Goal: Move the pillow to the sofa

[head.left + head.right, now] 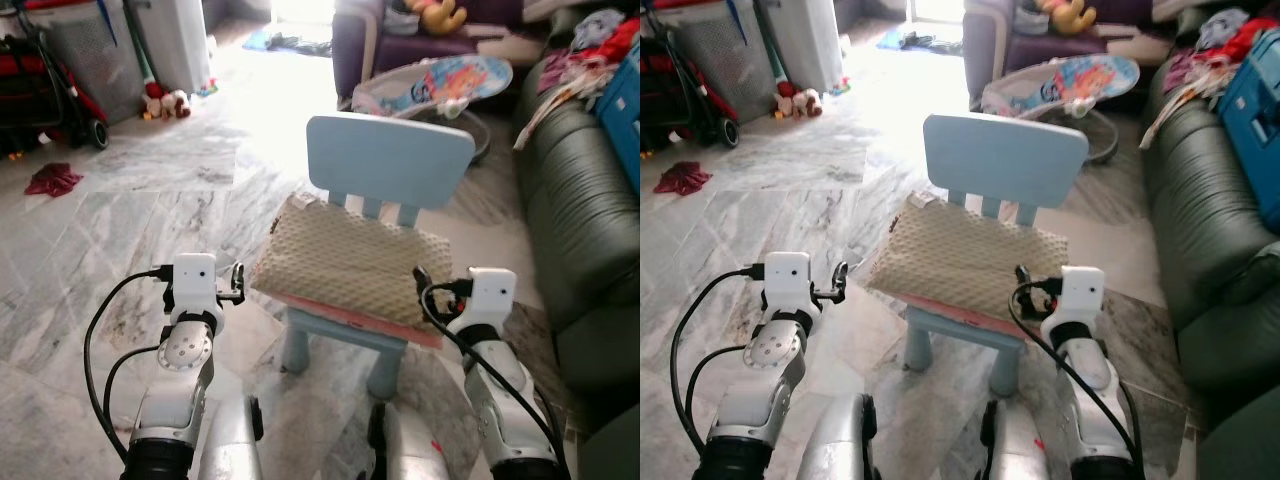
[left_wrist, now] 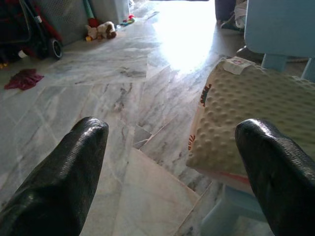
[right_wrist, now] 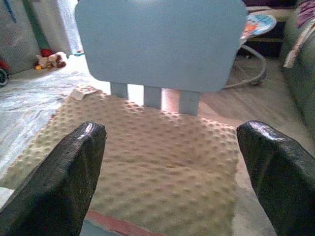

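Pillow (image 1: 345, 268) — beige, dimpled cover with a pink underside; lies flat on the seat of a small pale-blue child's chair (image 1: 388, 160), centre of the frame, overhanging the left and right edges, which leaves its corners free to grip.

Sofa (image 1: 585, 220) — dark green, right edge of the frame, strewn with clothes; well apart from the pillow.

Left gripper (image 2: 172, 167) — jaws wide apart, just beside the pillow's left corner, marble floor (image 1: 150, 200) beneath.

Right gripper (image 3: 170, 167) — jaws wide apart, aimed across the pillow at the chair back, near its front right corner.

Judgement: both arms flank the pillow for a two-sided lift; nothing is gripped yet.
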You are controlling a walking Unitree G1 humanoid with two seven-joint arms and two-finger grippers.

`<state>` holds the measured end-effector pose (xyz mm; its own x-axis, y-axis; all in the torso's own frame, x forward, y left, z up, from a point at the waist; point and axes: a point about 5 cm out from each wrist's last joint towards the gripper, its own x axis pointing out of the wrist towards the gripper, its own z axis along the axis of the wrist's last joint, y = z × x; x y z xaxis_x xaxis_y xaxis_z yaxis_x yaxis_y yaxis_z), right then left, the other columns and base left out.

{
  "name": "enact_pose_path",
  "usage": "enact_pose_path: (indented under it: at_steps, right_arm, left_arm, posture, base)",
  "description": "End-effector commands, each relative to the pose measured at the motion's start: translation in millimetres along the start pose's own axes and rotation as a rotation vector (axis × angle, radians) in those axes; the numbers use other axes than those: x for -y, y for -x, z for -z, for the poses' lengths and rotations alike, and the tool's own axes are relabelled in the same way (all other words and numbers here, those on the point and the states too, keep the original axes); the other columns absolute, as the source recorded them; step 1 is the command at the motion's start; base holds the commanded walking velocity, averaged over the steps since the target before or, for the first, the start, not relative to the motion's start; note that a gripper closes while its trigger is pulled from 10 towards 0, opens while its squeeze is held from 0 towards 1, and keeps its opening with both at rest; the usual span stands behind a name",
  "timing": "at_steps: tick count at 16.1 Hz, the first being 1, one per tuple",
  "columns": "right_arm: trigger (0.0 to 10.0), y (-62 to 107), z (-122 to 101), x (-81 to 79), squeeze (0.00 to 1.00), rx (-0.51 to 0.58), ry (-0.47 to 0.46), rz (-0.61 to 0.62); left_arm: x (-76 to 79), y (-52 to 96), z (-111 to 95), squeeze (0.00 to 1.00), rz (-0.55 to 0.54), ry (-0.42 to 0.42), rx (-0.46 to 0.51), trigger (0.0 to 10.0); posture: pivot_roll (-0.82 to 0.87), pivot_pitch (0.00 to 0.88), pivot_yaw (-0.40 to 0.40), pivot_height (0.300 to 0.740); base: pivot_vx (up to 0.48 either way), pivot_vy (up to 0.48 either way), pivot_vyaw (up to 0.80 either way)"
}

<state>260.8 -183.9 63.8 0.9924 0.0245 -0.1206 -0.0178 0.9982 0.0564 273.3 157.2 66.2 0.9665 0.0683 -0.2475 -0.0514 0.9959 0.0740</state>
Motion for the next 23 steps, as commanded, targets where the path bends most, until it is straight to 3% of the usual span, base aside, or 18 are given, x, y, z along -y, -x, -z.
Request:
enact_pose_path:
  at_steps: [1,6,12,17,23]
  right_arm:
    - [10.0,-0.4,-3.3,0.6,0.0,0.007,-0.002,0.003]
    - [10.0,-1.4,-3.8,1.0,0.0,0.004,-0.009,0.01]
    - [10.0,-1.9,-3.6,1.5,0.0,0.0,0.0,0.012]
    - [10.0,-1.1,-2.7,2.5,0.0,-0.008,0.003,0.009]
    - [10.0,6.5,1.0,-4.5,0.0,-0.041,-0.004,-0.048]
  left_arm:
    - [0.9,-0.1,-0.5,0.0,0.008,-0.001,-0.005,10.0]
    - [4.0,-0.3,-0.6,0.0,0.023,0.004,-0.006,10.0]
    - [6.4,-0.3,-0.1,0.0,0.022,0.016,-0.009,10.0]
    - [4.4,-0.5,-0.8,0.0,-0.004,0.003,-0.008,10.0]
    - [-17.8,10.1,11.3,0.0,-0.074,-0.059,-0.058,10.0]
  posture:
    - [-0.03,0.0,0.009,0.62]
    - [-0.04,0.0,0.008,0.62]
    - [-0.04,0.0,0.006,0.62]
    - [-0.04,0.0,0.004,0.62]
    - [-0.01,0.0,-0.027,0.55]
  base:
    - [0.315,0.0,0.0]
    - [0.343,0.0,-0.46]
    - [0.35,0.0,0.0]
    - [0.0,0.0,0.0]
    - [0.0,0.0,0.0]
